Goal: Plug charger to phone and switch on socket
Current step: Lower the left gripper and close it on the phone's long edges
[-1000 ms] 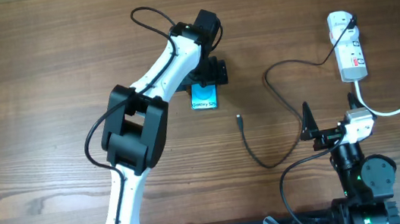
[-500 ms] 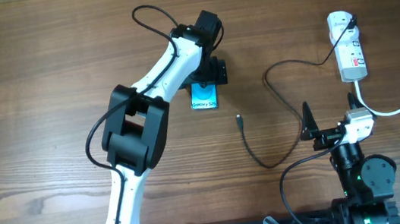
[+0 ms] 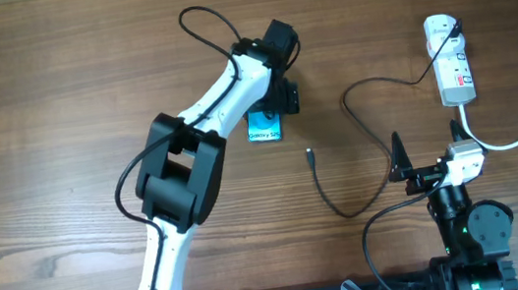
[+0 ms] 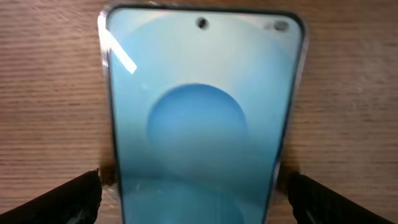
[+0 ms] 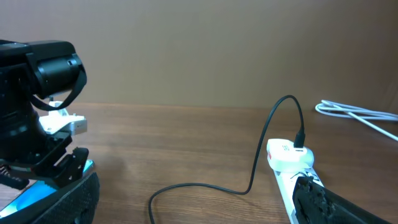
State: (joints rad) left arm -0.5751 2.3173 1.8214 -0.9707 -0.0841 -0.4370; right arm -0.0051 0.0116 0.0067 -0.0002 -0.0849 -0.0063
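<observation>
Brown wood-grain worktop [image 3: 53,81] fills the view. My left arm reaches to the far centre. Its left pincer [image 4: 194,190] is spread and straddles the phone [image 3: 264,128], with one finger off each long edge. I can't tell whether the pads touch. I judge the step in hand is securing the phone, so I'd centre over it first and close evenly across the long edges. I'd keep it flat and leave the near short edge, lettered "Galaxy", free for the plug-in. The right pincer [image 5: 194,193] sits spread at the near right. The socket [image 3: 450,67] lies at the far right, and the charger [image 3: 343,107] appears plugged into its far end. The connector [image 3: 310,156] lies loose near-right of the phone, apart from both pincers.
</observation>
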